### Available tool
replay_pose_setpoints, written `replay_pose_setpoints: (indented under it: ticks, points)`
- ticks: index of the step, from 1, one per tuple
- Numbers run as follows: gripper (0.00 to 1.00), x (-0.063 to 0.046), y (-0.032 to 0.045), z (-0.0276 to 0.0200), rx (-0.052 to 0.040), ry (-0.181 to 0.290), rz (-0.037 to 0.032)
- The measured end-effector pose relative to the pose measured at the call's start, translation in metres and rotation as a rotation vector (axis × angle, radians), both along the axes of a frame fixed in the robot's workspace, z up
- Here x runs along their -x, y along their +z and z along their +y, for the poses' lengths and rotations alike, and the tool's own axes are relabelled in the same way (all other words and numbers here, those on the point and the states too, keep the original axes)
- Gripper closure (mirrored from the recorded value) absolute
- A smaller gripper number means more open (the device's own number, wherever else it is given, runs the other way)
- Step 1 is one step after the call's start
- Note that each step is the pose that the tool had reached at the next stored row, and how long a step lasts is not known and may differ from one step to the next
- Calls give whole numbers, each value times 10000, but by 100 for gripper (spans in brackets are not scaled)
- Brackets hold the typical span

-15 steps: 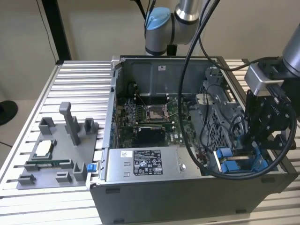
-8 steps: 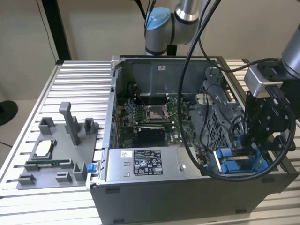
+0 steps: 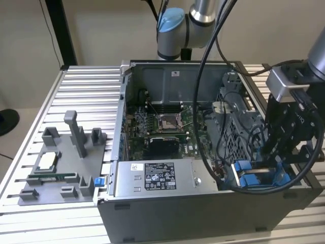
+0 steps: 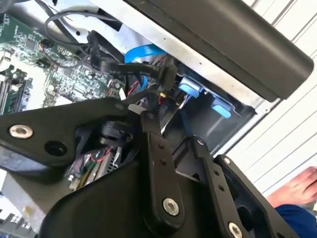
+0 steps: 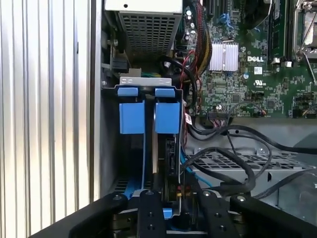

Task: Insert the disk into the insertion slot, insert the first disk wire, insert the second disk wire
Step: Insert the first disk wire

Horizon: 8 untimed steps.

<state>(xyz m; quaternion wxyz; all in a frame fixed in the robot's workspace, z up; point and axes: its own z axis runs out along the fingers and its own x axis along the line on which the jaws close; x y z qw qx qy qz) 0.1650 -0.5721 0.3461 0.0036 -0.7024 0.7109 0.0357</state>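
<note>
The insertion slot (image 3: 254,178) is at the case's front corner, on the exterior view's right. Bright blue tabs (image 5: 148,116) stand at its mouth. The disk (image 5: 166,153) sits on edge inside it, little more than its dark edge and blue frame showing. My gripper (image 3: 277,160) hangs straight over the slot, its black links low in both wire-end views. A thin blue disk wire (image 5: 144,153) runs along the bay to a blue plug just under the gripper (image 5: 176,198). A black disk wire (image 4: 166,77) with red and yellow leads ends right beside the gripper (image 4: 168,129).
The open case lies on a ribbed aluminium table (image 3: 86,91). A grey labelled power-supply box (image 3: 155,178), the green motherboard (image 3: 162,127) and a perforated cage (image 5: 148,29) surround the bay. A grey parts fixture (image 3: 61,162) lies at the exterior view's left. A person's hand (image 4: 302,191) is near.
</note>
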Motion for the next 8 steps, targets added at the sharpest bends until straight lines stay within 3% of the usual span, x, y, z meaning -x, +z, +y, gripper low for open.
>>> replay_pose_setpoints:
  ticks: [8]
  points:
    - [0,0,332,0,7,0,14]
